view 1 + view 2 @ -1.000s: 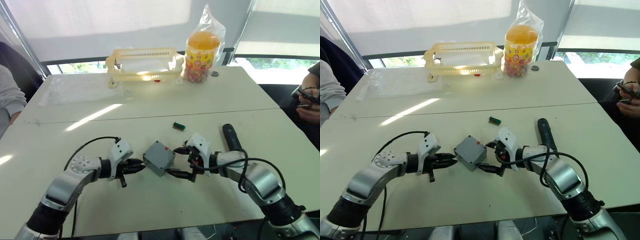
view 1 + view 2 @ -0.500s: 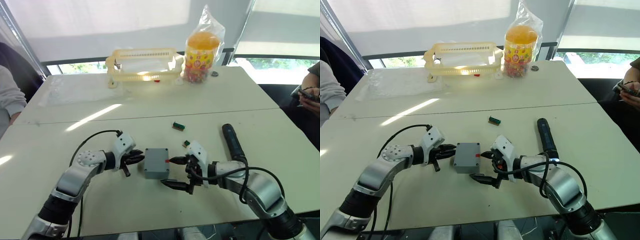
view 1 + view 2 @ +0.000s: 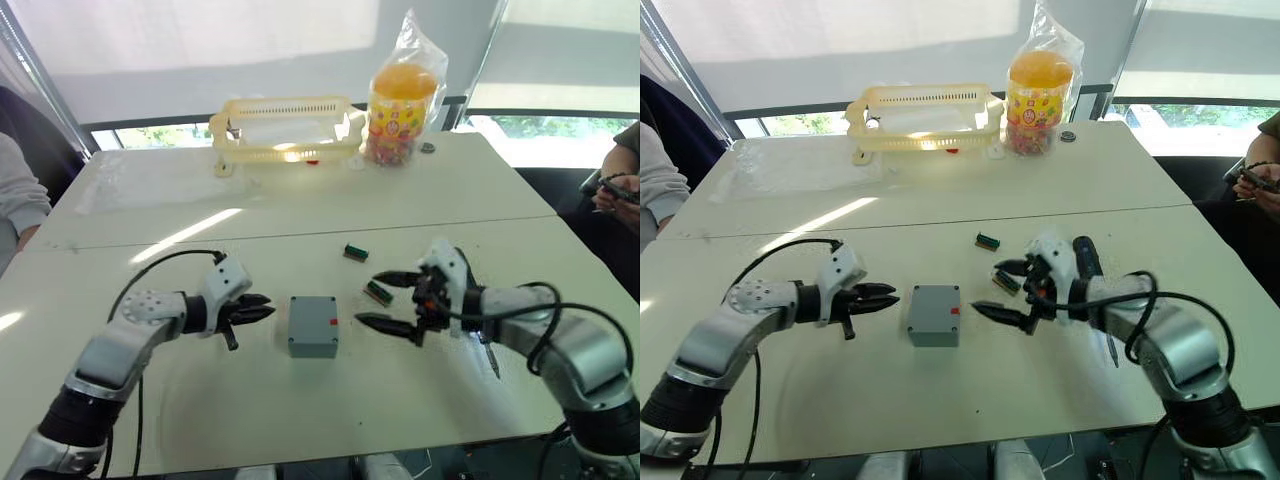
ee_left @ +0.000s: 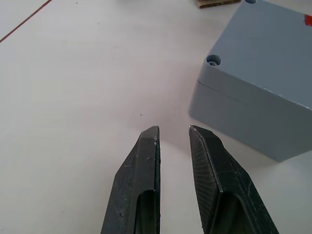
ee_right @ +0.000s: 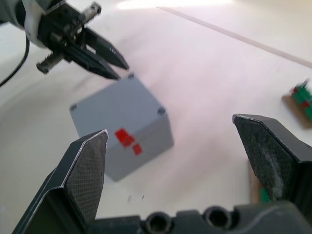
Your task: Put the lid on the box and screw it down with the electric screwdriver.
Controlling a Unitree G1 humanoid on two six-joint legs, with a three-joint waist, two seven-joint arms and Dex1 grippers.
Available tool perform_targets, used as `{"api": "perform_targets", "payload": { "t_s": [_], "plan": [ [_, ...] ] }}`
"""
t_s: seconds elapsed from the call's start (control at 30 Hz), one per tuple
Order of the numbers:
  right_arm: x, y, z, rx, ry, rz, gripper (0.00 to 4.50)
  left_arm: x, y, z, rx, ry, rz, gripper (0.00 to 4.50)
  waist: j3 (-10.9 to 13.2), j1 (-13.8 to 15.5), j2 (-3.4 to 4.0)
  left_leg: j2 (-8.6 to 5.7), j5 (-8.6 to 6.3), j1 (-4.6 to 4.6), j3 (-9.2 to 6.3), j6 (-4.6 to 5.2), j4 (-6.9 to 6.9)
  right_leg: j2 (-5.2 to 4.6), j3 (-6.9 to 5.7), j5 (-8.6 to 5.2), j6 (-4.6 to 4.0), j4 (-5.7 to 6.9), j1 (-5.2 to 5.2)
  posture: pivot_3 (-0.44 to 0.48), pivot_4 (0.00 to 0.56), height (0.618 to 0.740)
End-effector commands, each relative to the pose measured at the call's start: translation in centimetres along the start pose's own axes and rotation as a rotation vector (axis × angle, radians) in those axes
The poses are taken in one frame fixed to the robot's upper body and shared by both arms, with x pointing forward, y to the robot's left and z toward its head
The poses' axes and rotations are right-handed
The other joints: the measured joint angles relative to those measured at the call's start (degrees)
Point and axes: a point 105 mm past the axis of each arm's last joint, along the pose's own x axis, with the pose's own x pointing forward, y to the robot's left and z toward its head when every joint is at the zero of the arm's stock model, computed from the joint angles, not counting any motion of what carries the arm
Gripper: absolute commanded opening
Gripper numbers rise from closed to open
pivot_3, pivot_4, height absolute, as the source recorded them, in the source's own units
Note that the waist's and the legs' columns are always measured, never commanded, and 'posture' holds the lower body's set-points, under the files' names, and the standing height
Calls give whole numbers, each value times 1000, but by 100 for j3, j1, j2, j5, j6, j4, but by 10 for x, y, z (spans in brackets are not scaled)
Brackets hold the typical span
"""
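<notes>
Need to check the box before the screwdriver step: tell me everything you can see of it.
The box is a small grey plastic square enclosure, lid already seated on top with a visible seam and recessed corner screw holes. A red mark sits on the side facing the right gripper. It rests flat on the white table, between both grippers, touched by neither.

We see the box on the table, between the two grippers. The left gripper is at its 9 o'clock, near but apart. The right gripper is at its 3 o'clock, also apart. Two small parts lie at the box's 1 o'clock. A basket and a jar stand far at 12 o'clock, the jar right of the basket.
</notes>
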Motion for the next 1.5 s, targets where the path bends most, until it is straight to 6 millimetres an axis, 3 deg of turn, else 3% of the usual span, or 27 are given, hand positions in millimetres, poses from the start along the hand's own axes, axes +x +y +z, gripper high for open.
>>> {"api": "perform_targets", "payload": {
  "t_s": [0.03,0.1,0.2,0.33,0.53,0.7,0.8,0.9,1.5],
  "plan": [
    [-3,-30,35,-15,-117,-38,4480,-25,3,50,98,-99,-33,935,2,-3,1,0,0,0,1,0,4,0,0,0,0,2,-1,0,150,740],
    [8,-47,34,-21,-105,-78,4480,-30,9,62,131,-105,-12,935,1,-1,1,-1,0,1,1,-1,5,-1,0,0,0,1,-1,0,150,740],
    [29,-87,12,-81,20,-248,4480,-37,20,83,150,-140,41,935,-1,-7,0,-1,0,3,3,-1,0,-1,0,0,0,1,0,0,150,740],
    [52,-108,1,-75,34,-294,4480,-47,21,99,140,-179,56,935,1,-12,2,-1,1,-6,6,-2,-1,-2,2,1,1,2,-10,0,150,740],
    [78,-111,-1,-38,-6,-260,4480,-66,29,95,85,-169,123,935,2,-141,4,0,13,-7,3,-22,-10,-4,1,1,1,7,-16,0,150,740],
    [91,-111,-3,-35,-5,-258,4480,-65,32,84,44,-173,172,935,2,-153,4,0,19,-5,0,-33,-18,-3,1,1,1,10,-16,0,150,740],
    [94,-113,-5,-37,1,-263,3595,-61,30,77,27,-174,179,935,2,-141,4,0,21,-6,0,-37,-17,-4,0,1,1,10,-16,0,150,740],
    [96,-115,-6,-38,3,-271,2048,-57,29,72,8,-177,186,935,2,-139,4,-1,24,-6,0,-41,-17,-6,0,1,1,11,-16,0,150,740],
    [108,-118,-11,-31,20,-276,2048,-42,31,49,-23,-144,214,935,2,-155,4,-1,25,-4,-1,-44,-21,-6,0,2,1,11,-16,0,150,740]
  ]
}}
